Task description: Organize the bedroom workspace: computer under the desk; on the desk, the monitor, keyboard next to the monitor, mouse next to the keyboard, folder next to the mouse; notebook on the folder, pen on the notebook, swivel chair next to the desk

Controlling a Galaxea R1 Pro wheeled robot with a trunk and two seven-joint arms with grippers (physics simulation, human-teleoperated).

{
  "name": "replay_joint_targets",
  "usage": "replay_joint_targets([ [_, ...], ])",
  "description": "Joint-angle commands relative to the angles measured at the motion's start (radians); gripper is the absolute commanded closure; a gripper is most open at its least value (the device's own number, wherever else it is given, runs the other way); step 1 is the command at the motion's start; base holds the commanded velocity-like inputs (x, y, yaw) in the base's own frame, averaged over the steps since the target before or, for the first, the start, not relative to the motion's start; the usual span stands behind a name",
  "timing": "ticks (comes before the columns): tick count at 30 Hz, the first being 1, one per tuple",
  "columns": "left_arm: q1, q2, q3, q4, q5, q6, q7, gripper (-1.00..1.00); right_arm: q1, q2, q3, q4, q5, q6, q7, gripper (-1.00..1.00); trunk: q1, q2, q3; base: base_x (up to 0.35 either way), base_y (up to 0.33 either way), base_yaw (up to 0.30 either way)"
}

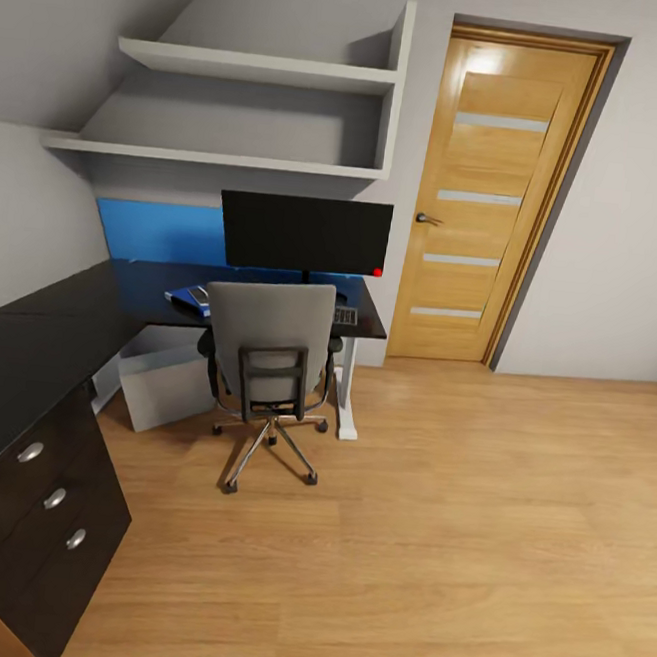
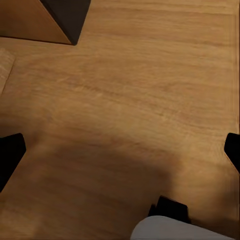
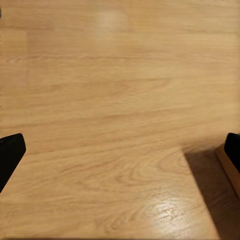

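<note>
The room has a light wood plank floor [image 1: 429, 539], pale grey walls, two grey wall shelves [image 1: 258, 66] under a sloped ceiling, and a closed wooden door [image 1: 487, 198] with four frosted strips and a metal lever handle. A blue wall panel [image 1: 157, 232] runs behind the desk [image 1: 36, 341], which is black and L-shaped, with three drawers bearing oval silver cup pulls on its near leg.

The monitor [image 1: 305, 233] stands upright on the desk's far leg. The folder [image 1: 186, 297] lies flat on the desk, left of the swivel chair [image 1: 269, 348], with a small pale item on it, possibly the notebook. The keyboard [image 1: 345, 316] shows partly past the chair back. The computer [image 1: 167, 385] sits on the floor under the desk. The chair is pushed up against the desk edge.

No legible writing or brand marks appear.

The left gripper [image 2: 120, 150] and right gripper [image 3: 120, 147] both hang over bare floor, fingers spread wide, holding nothing.
</note>
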Motion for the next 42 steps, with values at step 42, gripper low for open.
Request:
replay_joint_targets([
  [42,0.03,0.012,-0.008,-0.002,0.003,-0.031,-0.097,-1.0,0.002,0.006,0.008,-0.006,-0.004,0.002,-0.014,-1.0,-0.096,0.175,0.078,0.0,0.0,0.0],
])
